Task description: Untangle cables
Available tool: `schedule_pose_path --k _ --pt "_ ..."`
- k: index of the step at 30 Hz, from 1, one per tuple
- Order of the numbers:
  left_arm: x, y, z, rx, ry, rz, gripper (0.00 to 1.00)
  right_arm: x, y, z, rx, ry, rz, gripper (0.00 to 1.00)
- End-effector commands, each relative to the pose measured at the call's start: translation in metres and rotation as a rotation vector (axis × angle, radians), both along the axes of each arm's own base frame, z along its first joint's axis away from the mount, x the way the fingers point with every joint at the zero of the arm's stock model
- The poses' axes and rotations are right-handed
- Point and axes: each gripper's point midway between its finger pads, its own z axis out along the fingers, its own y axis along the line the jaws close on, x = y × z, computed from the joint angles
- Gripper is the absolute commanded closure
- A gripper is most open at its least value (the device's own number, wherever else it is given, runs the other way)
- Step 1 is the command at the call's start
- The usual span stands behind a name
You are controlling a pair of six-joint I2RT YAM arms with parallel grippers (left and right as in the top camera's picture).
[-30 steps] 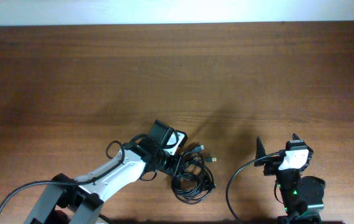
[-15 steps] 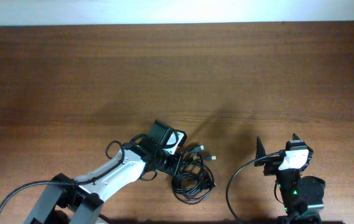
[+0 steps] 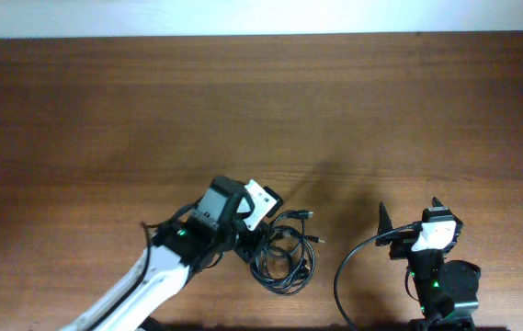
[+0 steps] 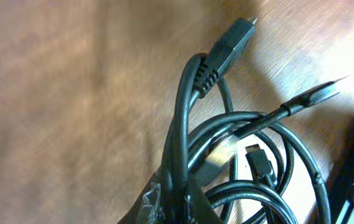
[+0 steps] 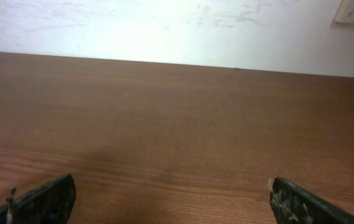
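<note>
So far nothing is freed: the cables [image 3: 284, 259] hang as one looped bundle above the tabletop [image 3: 261, 110], clenched in the left tool [image 4: 175, 203] with plugs [image 4: 229, 43] splayed just ahead of it, while the right tool [image 5: 170, 200] is released, empty, well off to its side.

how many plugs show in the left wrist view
3: the top plug, the thin plug at right, the small plug inside the cable loops; more may be hidden.

Glossy black rubbery cables [image 4: 181, 127] hang above a matt, grained wooden table [image 3: 243, 110].
</note>
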Motion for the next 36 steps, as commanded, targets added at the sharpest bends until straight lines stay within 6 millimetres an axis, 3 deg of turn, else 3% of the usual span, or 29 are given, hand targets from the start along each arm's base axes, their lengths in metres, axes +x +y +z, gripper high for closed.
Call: schedule_pose_path --k 1,3,6,14,16,18,20,22,25,32,36 --pt "0.002 -0.006 0.054 -0.069 -0.221 -0.104 1.00 0.000 0.001 -0.003 0.013 0.009 0.005 0.01" --pt "-0.001 -0.004 0.075 -0.091 -0.316 -0.132 1.00 0.000 0.001 -0.003 0.013 0.009 0.005 0.01" --pt "-0.003 -0.002 0.092 -0.114 -0.377 -0.139 1.00 0.000 0.001 -0.003 0.013 0.009 0.004 0.01" --pt "-0.007 0.000 0.107 -0.140 -0.428 -0.141 1.00 0.000 0.001 -0.003 0.017 0.009 0.007 0.01" --pt "-0.015 -0.007 0.113 -0.191 -0.419 -0.186 1.00 0.000 0.004 -0.002 0.070 0.010 0.015 0.01" --pt "-0.013 -0.010 0.120 -0.212 -0.449 -0.189 1.00 -0.001 0.013 0.001 0.133 0.006 0.056 0.01" --pt "-0.009 -0.012 0.126 -0.222 -0.477 -0.186 1.00 -0.005 0.035 0.007 0.171 -0.001 0.185 0.01" --pt "-0.007 -0.013 0.132 -0.236 -0.504 -0.186 1.00 -0.013 0.056 0.018 0.242 0.000 0.308 0.01" --pt "-0.010 -0.014 0.134 -0.248 -0.502 -0.197 1.00 -0.019 0.066 0.039 0.346 0.002 0.359 0.01" --pt "-0.023 -0.009 0.135 -0.253 -0.482 -0.212 1.00 -0.052 0.059 0.099 0.269 0.061 0.327 0.01" --pt "-0.027 -0.010 0.138 -0.267 -0.484 -0.224 1.00 -0.077 0.058 0.113 0.275 0.129 0.321 0.01"
